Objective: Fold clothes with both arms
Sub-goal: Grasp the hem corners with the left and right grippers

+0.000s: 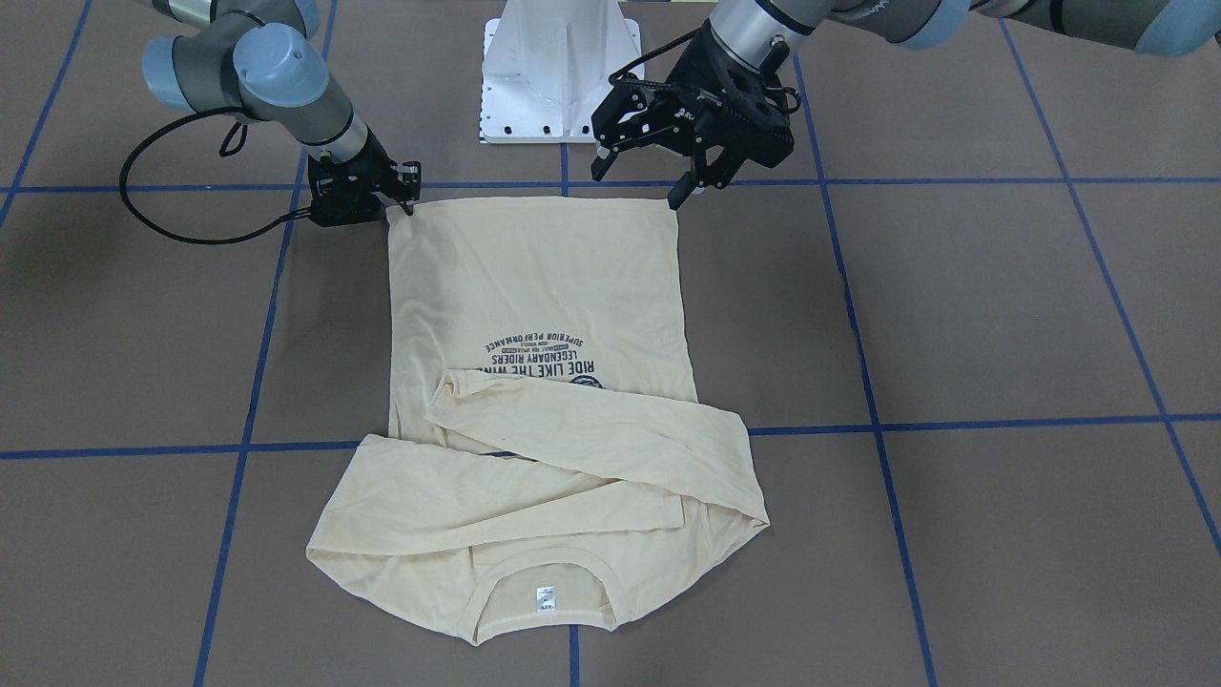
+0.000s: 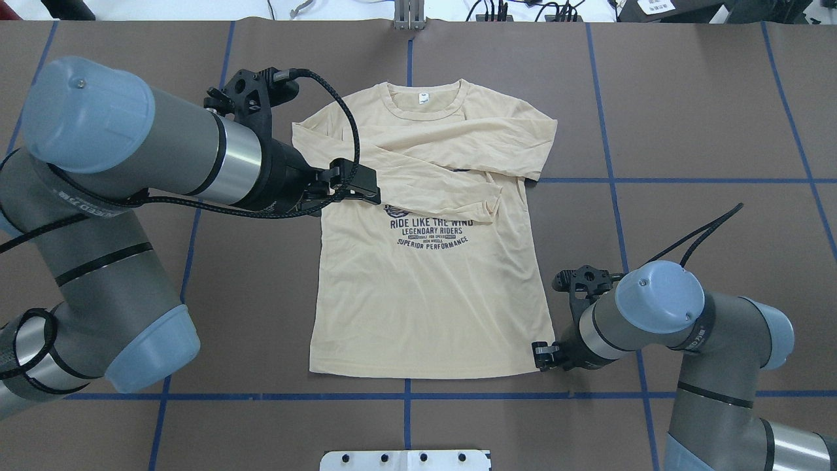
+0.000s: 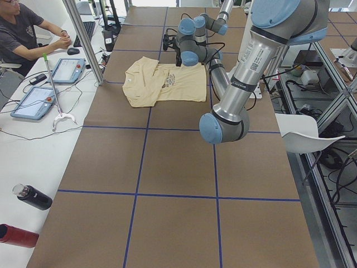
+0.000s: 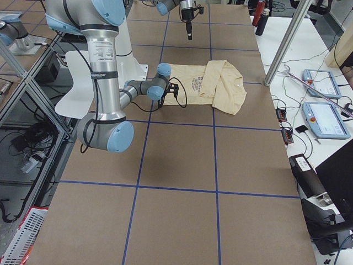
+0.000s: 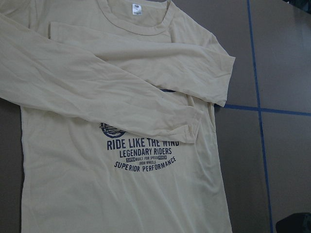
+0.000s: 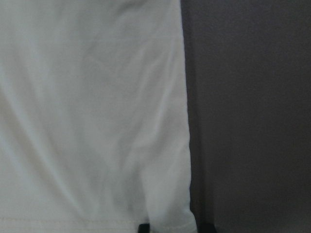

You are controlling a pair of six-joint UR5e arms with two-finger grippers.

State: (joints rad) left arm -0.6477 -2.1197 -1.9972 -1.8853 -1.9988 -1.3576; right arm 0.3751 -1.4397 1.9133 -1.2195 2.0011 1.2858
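The cream long-sleeved T-shirt (image 2: pixel 425 301) is lying flat on the tabletop (image 2: pixel 686 98), sleeves crossed. The right tool (image 1: pixel 405 200) is straddling one hem corner, but I cannot tell whether it is pinching. The left tool (image 1: pixel 637 186) is hovering spread above the shirt's chest. Both should be pinching level before lifting.

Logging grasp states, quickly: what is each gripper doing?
Left gripper: open, empty, raised over the T-shirt.
Right gripper: closing, straddling its hem corner.

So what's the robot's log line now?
pale cream-yellow long-sleeved T-shirt: sleeves folded across chest | black left gripper: open, raised above shirt | black right gripper: low at hem corner, grip unclear
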